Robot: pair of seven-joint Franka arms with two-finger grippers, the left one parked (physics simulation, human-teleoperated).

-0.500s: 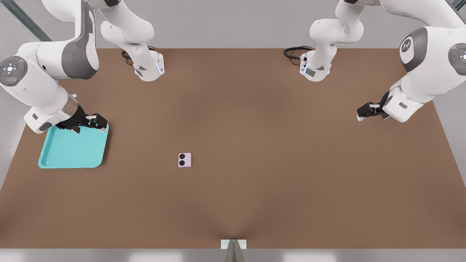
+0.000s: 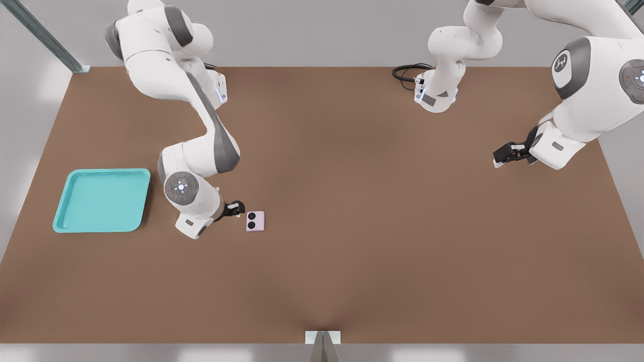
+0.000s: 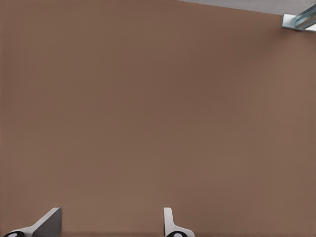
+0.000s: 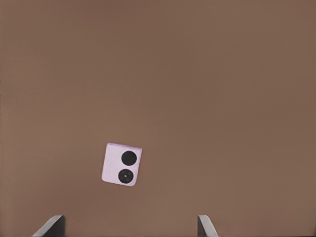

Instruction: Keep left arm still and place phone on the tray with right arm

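The phone (image 2: 255,221) is a small pale pink-lilac slab lying flat on the brown table, its two black lenses facing up. In the right wrist view the phone (image 4: 122,164) lies just ahead of the fingertips and nearly midway between them. My gripper (image 2: 235,208) hovers well above the table just to the front view's left of the phone, apart from it. Its fingers are open and wide apart in the right wrist view, with nothing in the gripper (image 4: 129,227). The turquoise tray (image 2: 100,201) sits empty at the front view's left, beyond the right arm's wrist (image 2: 193,201).
The parked arm (image 2: 578,100) hangs over the table's right side in the front view. Both arm bases (image 2: 435,95) stand at the back edge, with black cables (image 2: 405,73) beside one. A small metal bracket (image 2: 322,337) sits at the front edge.
The right arm has swung from over the tray's back corner toward the table's middle and come down only a little, still well above the phone's level. The tray now shows in full. The phone has not moved.
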